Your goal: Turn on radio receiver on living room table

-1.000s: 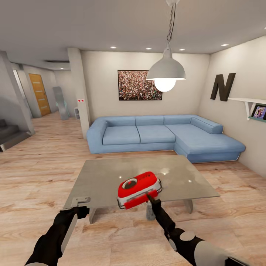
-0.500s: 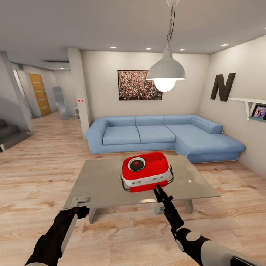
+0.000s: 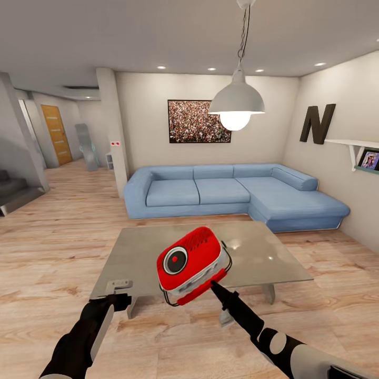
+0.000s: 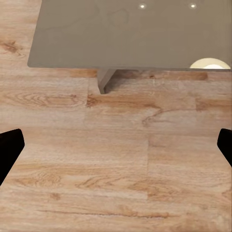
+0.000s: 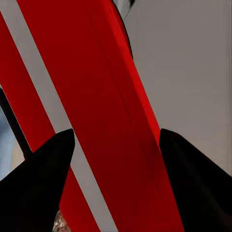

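Note:
The red radio receiver (image 3: 192,266) with white trim hangs tilted above the front of the glossy grey table (image 3: 268,255), its round dark dial facing me. My right gripper (image 3: 215,286) is shut on the radio's lower red edge. In the right wrist view the black fingers (image 5: 38,188) stand on either side of the red and white body (image 5: 96,111). My left gripper (image 3: 120,300) hovers open over the floor just before the table's front left corner; its wrist view shows the table edge (image 4: 130,38) and a leg.
A blue L-shaped sofa (image 3: 231,192) stands behind the table. A white pendant lamp (image 3: 236,102) hangs above it. A shelf (image 3: 352,145) juts from the right wall. Wood floor (image 3: 58,247) opens to the left toward a hallway and stairs.
My right gripper lifted the radio off the table's front, then swung it left and tilted it, so its dial now faces me. The left arm stayed put.

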`<state>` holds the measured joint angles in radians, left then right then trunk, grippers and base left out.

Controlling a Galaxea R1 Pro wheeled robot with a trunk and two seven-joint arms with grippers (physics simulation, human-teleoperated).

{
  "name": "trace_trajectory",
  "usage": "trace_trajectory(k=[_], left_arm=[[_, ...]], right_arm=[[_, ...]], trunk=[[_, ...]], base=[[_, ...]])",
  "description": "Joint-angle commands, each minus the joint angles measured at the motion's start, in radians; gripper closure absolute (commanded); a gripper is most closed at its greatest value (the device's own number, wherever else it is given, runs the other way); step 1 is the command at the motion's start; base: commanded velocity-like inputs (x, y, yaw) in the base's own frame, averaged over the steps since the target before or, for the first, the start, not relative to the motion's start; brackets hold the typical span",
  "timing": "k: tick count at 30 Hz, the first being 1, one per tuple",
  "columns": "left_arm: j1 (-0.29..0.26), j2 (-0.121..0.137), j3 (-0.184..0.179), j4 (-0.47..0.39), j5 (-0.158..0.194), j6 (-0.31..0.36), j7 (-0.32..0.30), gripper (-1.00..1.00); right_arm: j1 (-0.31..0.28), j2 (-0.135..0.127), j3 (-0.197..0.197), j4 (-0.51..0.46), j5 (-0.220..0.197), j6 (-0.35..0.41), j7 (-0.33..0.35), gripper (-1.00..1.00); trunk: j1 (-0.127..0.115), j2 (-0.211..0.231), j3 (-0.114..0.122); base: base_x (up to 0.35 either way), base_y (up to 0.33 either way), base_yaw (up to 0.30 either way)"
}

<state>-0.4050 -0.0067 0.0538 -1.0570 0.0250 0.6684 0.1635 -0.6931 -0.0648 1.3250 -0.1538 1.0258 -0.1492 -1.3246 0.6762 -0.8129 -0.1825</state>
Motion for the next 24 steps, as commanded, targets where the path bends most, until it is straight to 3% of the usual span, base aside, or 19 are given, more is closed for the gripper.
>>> trace_trajectory(k=[1, 24], left_arm=[[0.000, -0.001, 0.000, 0.000, -0.001, 0.001, 0.001, -1.00], [0.000, 0.002, -0.012, 0.029, 0.004, -0.001, -0.009, -1.00]], right_arm=[[0.000, 0.001, -0.016, -0.001, -0.002, -0.002, -0.001, 1.00], [0.000, -0.004, -0.010, 0.002, 0.005, 0.001, -0.010, 1.00]], trunk=[[0.000, 0.000, 0.000], [0.000, 0.000, 0.000]], base=[[0.000, 0.000, 0.000], [0.000, 0.000, 0.000]])
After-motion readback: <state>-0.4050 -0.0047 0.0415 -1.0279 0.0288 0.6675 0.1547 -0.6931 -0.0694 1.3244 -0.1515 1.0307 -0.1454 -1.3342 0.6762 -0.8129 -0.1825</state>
